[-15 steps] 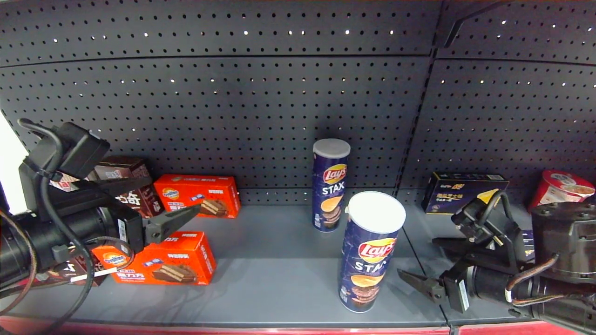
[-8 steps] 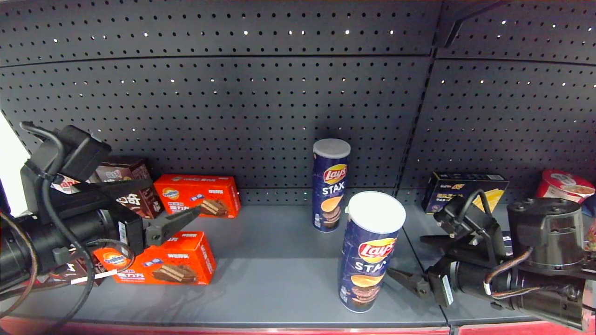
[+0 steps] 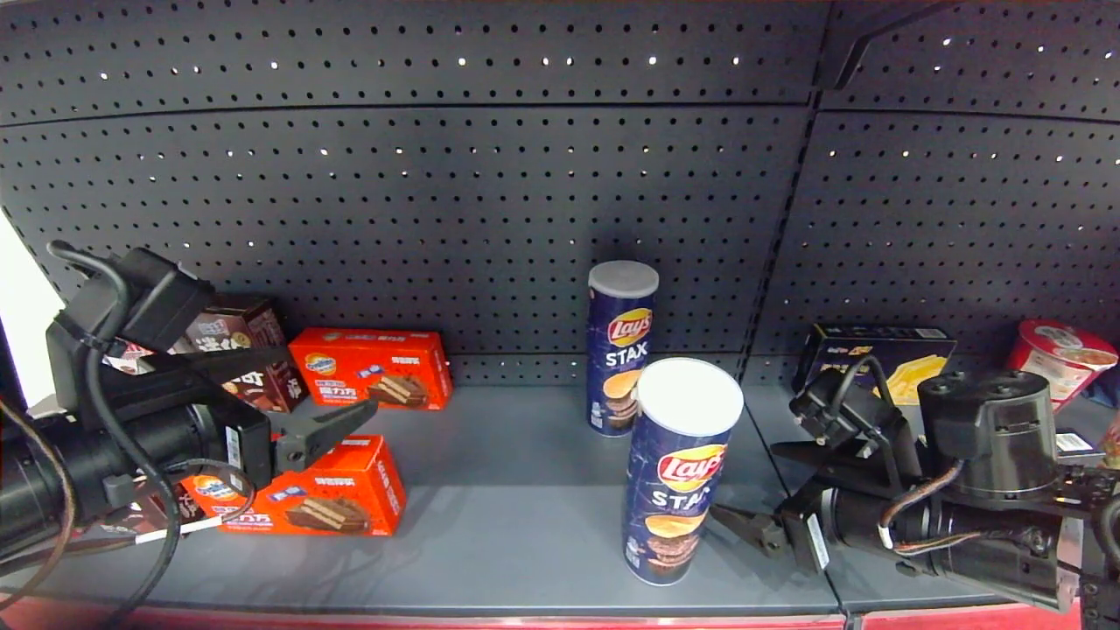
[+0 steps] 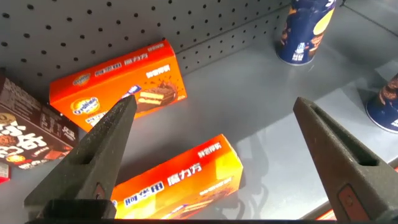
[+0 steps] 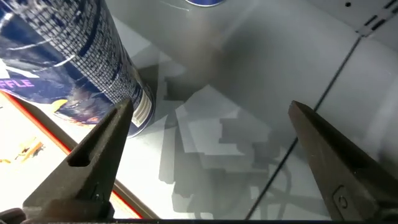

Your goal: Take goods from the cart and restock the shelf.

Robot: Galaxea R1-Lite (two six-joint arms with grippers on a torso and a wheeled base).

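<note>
Down on the shelf [image 3: 507, 490] now. Seeing the near chip can [image 3: 674, 472] upright close to the near edge, right of centre, with the far chip can [image 3: 619, 350] just behind it, up against the pegboard [image 3: 437, 201]. Catching the right gripper [image 3: 744, 481] low at the near can's right side, spread wide, pinching nothing. One fingertip [image 3: 744, 523] just beside the can's lower wall, touching or not, cannot tell. Over to the left: finding the left gripper [image 3: 331, 378] spread wide as well, gripping nothing, hanging over the near orange box [image 3: 324, 490] and the far orange box [image 3: 372, 367]. Spotting a brown box [image 3: 245, 350] further left at the back. Off on the far right, noting a dark box [image 3: 875, 354] and a red cup [image 3: 1059, 350].
</note>
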